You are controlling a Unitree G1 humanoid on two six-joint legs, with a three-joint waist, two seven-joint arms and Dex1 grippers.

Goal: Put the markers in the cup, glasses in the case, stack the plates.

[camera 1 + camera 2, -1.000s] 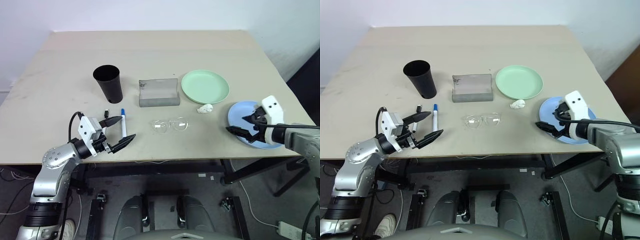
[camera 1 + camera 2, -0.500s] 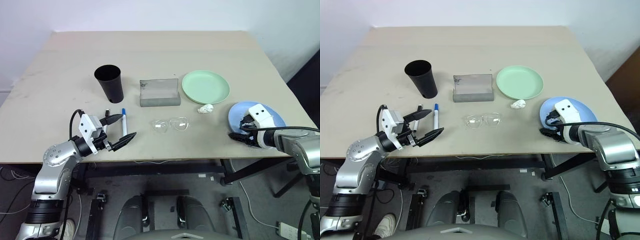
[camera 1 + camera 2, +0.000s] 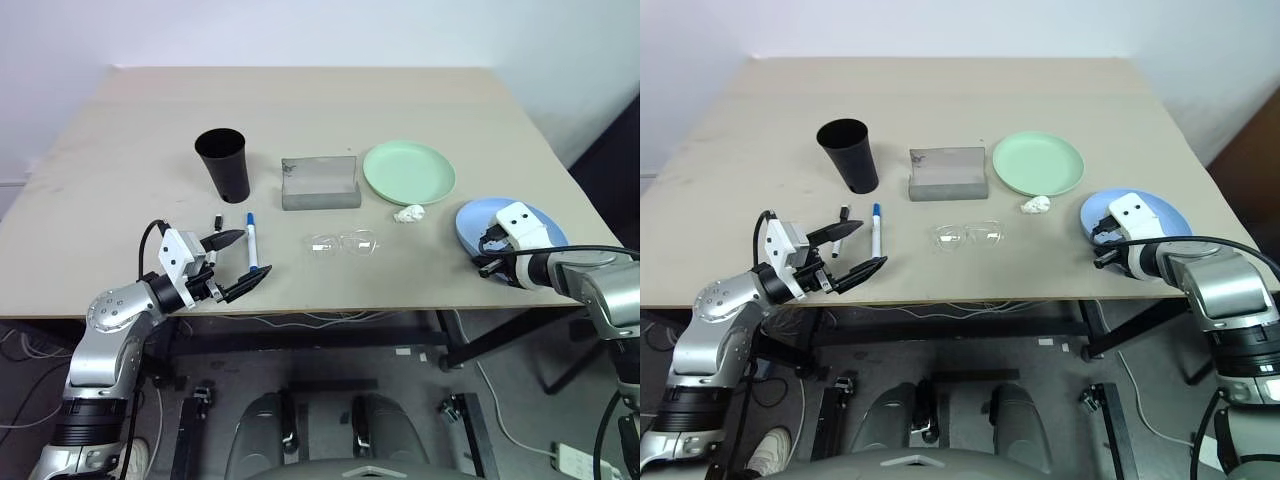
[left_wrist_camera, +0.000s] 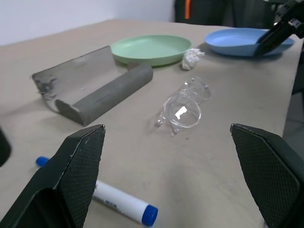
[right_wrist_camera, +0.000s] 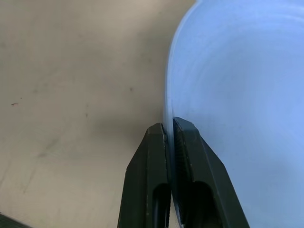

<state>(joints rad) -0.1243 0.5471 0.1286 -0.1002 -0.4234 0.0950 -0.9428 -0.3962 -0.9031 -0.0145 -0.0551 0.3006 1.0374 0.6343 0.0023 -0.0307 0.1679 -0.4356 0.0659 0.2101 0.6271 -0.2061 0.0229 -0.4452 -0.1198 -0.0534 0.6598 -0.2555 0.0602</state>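
step: stack plates | right gripper (image 5: 169, 124) clamped on blue plate (image 5: 237, 95) near rim | left gripper (image 3: 236, 264) spread wide, idle | green plate (image 3: 409, 172) ahead-left of right hand | tip: lift level, clear paper wad (image 3: 408, 214), lower centred

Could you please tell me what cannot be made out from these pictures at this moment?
- Black-capped marker: mostly behind the left claw in the head views.
- Cup: cut off by the left wrist view's edge.
- Blue plate: its far side is cut off in the right wrist view, where the right claw pinches the rim.
- Glasses: faint, so their arms are unclear.
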